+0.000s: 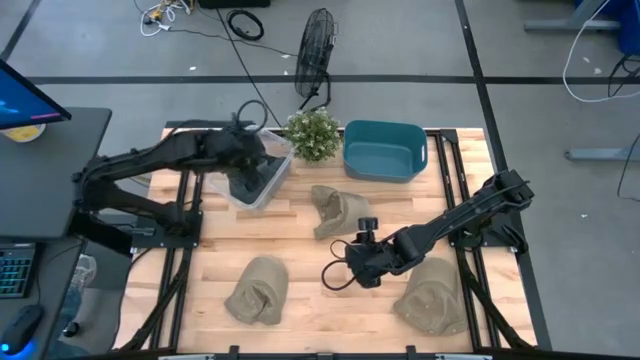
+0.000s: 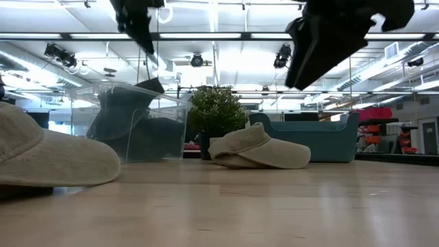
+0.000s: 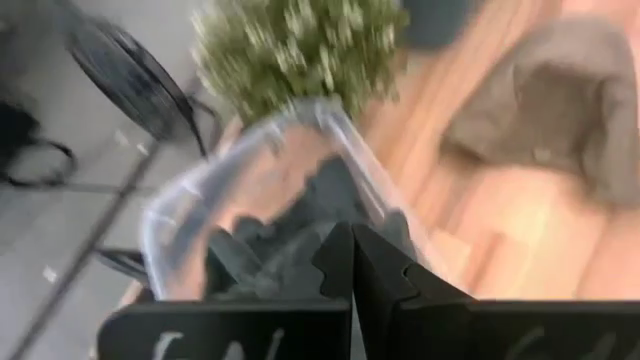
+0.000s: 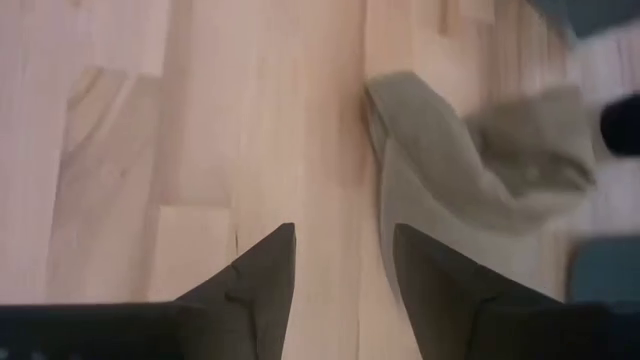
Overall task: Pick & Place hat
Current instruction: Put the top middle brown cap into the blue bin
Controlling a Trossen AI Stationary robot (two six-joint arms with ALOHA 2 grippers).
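Three tan hats lie on the wooden table: one in the middle (image 1: 335, 210) (image 2: 260, 147) (image 4: 470, 170), resting on its brim and crown, one near left (image 1: 258, 290) (image 2: 48, 154) and one near right (image 1: 432, 295). A dark hat (image 3: 290, 260) (image 2: 130, 123) sits inside the clear plastic bin (image 1: 268, 165). My left gripper (image 3: 352, 250) (image 2: 140, 31) hovers shut just above that bin, empty. My right gripper (image 4: 340, 250) (image 1: 345, 268) is open above bare table, on the near side of the middle hat and apart from it.
A teal tub (image 1: 385, 150) (image 2: 322, 137) stands at the far edge. A small potted plant (image 1: 313, 135) (image 2: 216, 113) stands between it and the clear bin. Bare wood lies between the three tan hats. A fan (image 1: 315, 50) stands on the floor beyond the table.
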